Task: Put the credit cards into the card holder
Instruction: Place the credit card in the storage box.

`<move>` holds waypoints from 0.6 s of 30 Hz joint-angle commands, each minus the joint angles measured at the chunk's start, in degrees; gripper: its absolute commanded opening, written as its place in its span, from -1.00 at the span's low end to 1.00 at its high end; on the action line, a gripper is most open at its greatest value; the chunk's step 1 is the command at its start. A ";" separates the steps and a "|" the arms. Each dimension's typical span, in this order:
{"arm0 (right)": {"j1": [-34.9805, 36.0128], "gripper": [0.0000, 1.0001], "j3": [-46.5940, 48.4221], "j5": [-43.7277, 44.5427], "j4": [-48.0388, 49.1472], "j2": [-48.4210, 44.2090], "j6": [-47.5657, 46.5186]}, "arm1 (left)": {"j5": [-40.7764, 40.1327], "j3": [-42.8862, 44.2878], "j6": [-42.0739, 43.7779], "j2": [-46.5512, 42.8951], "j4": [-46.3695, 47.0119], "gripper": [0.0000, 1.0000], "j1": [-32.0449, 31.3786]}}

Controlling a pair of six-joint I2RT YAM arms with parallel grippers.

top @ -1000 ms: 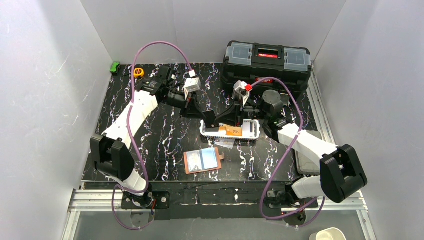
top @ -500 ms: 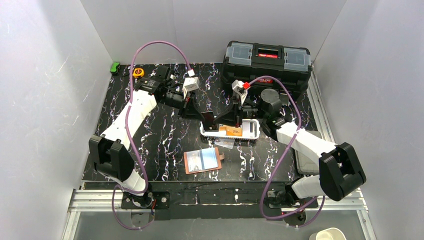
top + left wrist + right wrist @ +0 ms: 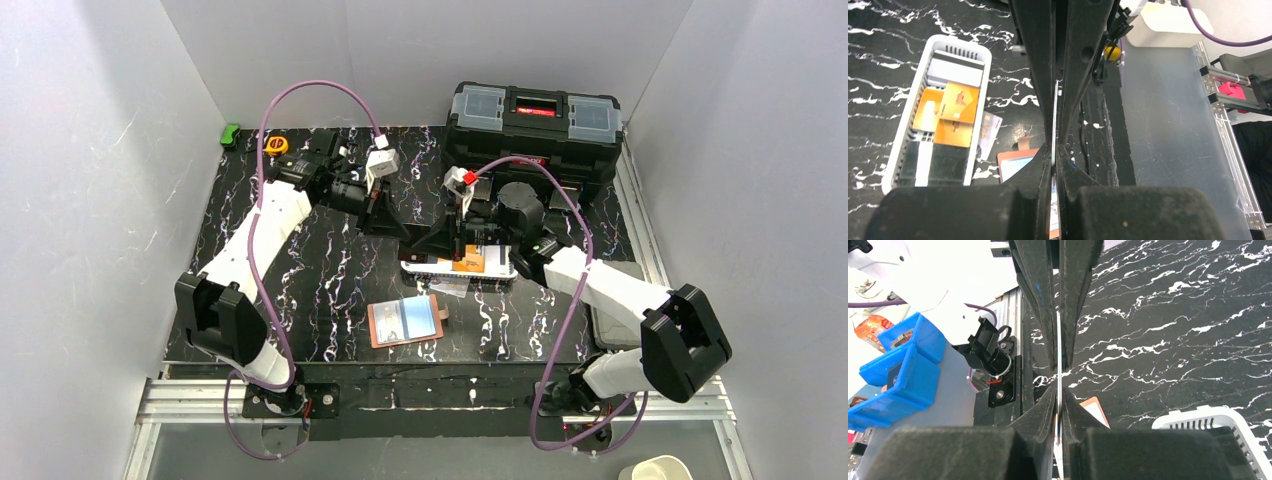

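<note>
A thin credit card (image 3: 1054, 115) shows edge-on between two pairs of black fingers that meet tip to tip above the white basket (image 3: 505, 262). My left gripper (image 3: 1054, 147) is shut on one end of it. My right gripper (image 3: 1058, 390) is shut on the other end, with the card's edge (image 3: 1058, 340) running up between the left gripper's fingers. From above, the left gripper (image 3: 408, 232) and right gripper (image 3: 438, 238) touch noses. The salmon card holder (image 3: 405, 320) lies open on the table with a light blue card in it. Orange (image 3: 955, 107), pale and black cards lie in the basket.
A pale card (image 3: 450, 287) lies on the table just in front of the basket. A black toolbox (image 3: 535, 115) stands at the back right, with a yellow tape measure (image 3: 277, 145) and a small green object (image 3: 231, 133) at the back left. Blue bins (image 3: 903, 370) stand off the table.
The right arm has swung left over the basket to meet the left gripper, and its jaws have closed onto the card that the left gripper holds. The left gripper has barely moved.
</note>
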 commanded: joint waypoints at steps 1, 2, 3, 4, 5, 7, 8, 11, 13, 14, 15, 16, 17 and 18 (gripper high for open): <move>2.85 -0.73 3.26 0.89 5.79 -0.38 0.88 | 5.68 1.95 -3.54 -2.26 5.79 -1.00 -1.52; 2.87 -0.75 3.22 1.18 6.55 -0.35 1.34 | 5.74 1.88 -4.00 -2.22 6.15 -1.00 -1.50; 2.87 -0.79 3.12 1.61 7.21 -0.36 1.63 | 5.87 1.77 -4.40 -2.26 6.35 -1.00 -1.50; 2.87 -0.85 3.09 1.91 7.69 -0.37 1.77 | 5.90 1.77 -4.61 -2.28 6.56 -1.00 -1.51; 2.85 -0.93 3.11 2.00 7.78 -0.37 1.78 | 5.90 1.72 -4.68 -2.32 6.62 -1.00 -1.50; 2.87 -0.97 3.35 2.31 7.19 -0.56 1.68 | 5.53 1.73 -4.71 -2.39 6.61 -1.00 -1.54; 2.80 -0.97 3.34 2.78 6.50 -0.85 1.47 | 5.21 1.81 -4.79 -2.43 6.60 -1.00 -1.50; 2.58 -0.97 2.36 4.66 4.04 -2.97 -0.44 | 3.49 1.89 -7.25 -2.67 7.73 -0.60 -1.32; 2.25 -0.97 1.45 5.58 3.90 -4.23 -0.92 | 3.14 1.51 -8.72 -2.93 8.28 -0.34 -0.73; 2.06 -0.97 1.08 5.88 3.98 -4.84 -0.94 | 3.09 1.18 -9.09 -3.23 8.25 -0.10 -0.39; 1.86 -0.97 0.81 6.29 4.10 -5.38 -0.75 | 3.09 0.63 -9.46 -3.46 8.24 0.13 0.13; 1.64 -0.97 0.61 6.80 4.29 -5.79 -0.36 | 3.23 0.04 -9.64 -3.77 8.05 0.28 0.36; 1.50 -0.97 0.25 7.31 4.91 -6.19 0.17 | 3.44 -0.73 -9.76 -4.06 7.87 0.37 0.57; 1.35 -0.97 -0.01 7.81 5.90 -6.36 0.84 | 3.58 -1.49 -9.73 -4.37 7.47 0.43 0.61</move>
